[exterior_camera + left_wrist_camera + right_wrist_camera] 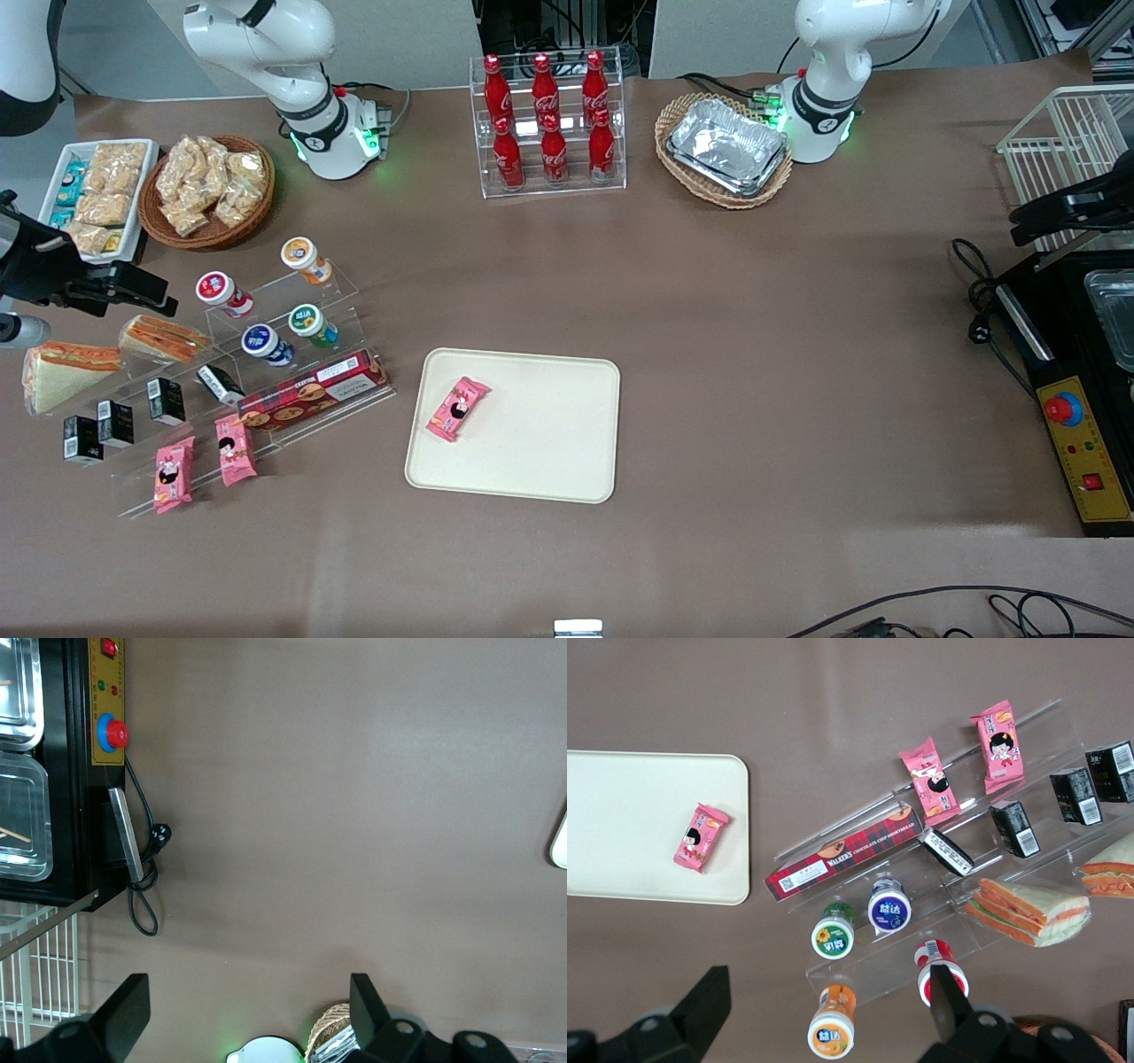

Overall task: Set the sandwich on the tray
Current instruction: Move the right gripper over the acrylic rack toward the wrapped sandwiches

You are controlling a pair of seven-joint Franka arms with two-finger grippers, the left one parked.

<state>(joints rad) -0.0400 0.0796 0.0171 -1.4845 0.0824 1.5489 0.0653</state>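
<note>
Our sandwich [66,377] sits on the clear rack [239,372] at the working arm's end of the table. Its long axis runs roughly 3-to-9 o'clock, filling edge toward 12 in the front view. It looks light, squishy and slick in its wrap, so we'd pinch gently across the bread faces. Our gripper [133,292] hovers above it, wide open, holding nothing. The tray [549,443] lies well apart, carrying a pink snack [457,408].

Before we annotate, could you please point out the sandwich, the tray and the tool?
sandwich [55,379], front view, white bread face.
tray [540,434], front view, bare middle.
tool [824,1010], right wrist view, open, above the display rack, between fingertips.
</note>
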